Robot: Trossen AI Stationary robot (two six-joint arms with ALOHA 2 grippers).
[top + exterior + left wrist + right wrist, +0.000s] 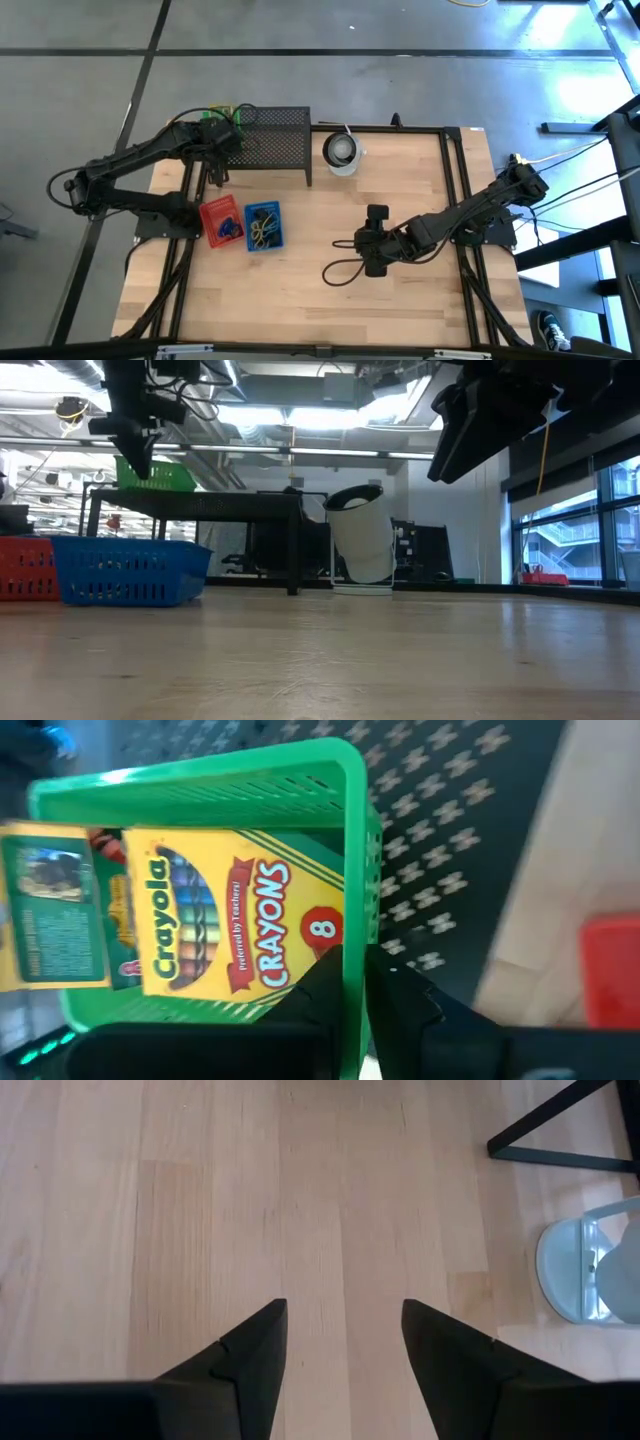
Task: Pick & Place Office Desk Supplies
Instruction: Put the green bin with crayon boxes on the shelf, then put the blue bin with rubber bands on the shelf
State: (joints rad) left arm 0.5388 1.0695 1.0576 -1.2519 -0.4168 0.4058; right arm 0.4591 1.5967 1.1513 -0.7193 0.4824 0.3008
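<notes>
A green mesh basket (300, 780) sits on top of the black mesh rack (275, 145) at the table's far left. It holds two yellow-green crayon boxes: one face up (230, 920), one beside it (50, 910). My left gripper (355, 985) is at the basket's rim and shut on it; it also shows in the high view (222, 135) and the low view (135, 455). My right gripper (343, 1308) is open and empty above bare table, right of centre (375, 215). My left gripper pinches the green basket's side wall at its rim (352, 955), one finger (320, 990) inside the basket and one (405, 1000) outside. The fingers come from above, pointing down. Whether the basket's bottom (160, 482) still rests on the rack top, I cannot tell.
A red basket (220, 222) and a blue basket (262, 226) holding small items stand on the table's left half. A round white cup-like object (342, 152) stands at the far middle beside the rack. A black cable loop (340, 270) lies near my right arm.
</notes>
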